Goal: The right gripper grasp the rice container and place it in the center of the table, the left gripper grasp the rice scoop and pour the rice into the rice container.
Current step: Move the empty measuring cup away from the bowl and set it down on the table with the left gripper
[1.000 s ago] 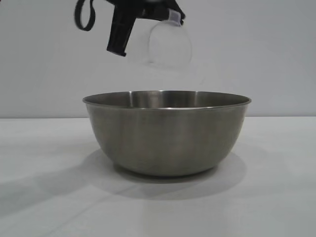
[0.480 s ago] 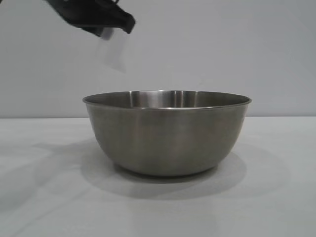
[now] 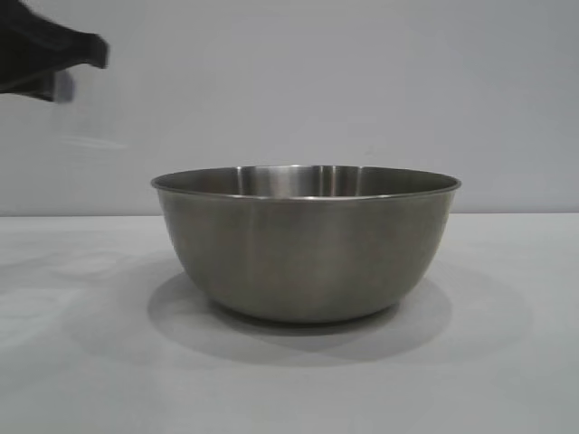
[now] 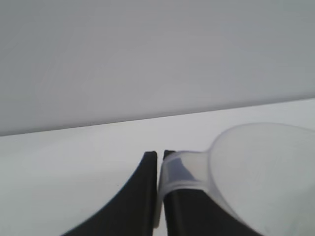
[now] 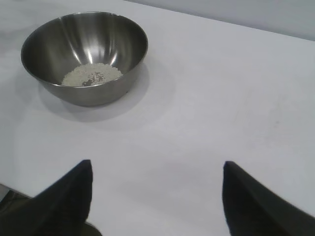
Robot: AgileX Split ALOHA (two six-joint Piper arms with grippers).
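The rice container (image 3: 306, 242), a large steel bowl, stands in the middle of the table (image 3: 507, 380). In the right wrist view the bowl (image 5: 84, 56) holds a pale layer of rice (image 5: 92, 74) on its bottom. My left gripper (image 3: 63, 68) is high at the exterior view's upper left, well left of the bowl. In the left wrist view it (image 4: 160, 158) is shut on the handle of the clear rice scoop (image 4: 261, 172); no rice shows in it. My right gripper (image 5: 156, 169) is open and empty above bare table, well away from the bowl.
A plain grey wall (image 3: 362, 90) stands behind the table. The white tabletop (image 5: 221, 98) stretches between the bowl and my right gripper.
My left gripper has carried the scoop from above the bowl leftward, to the upper left edge of the exterior view. The bowl has not moved.
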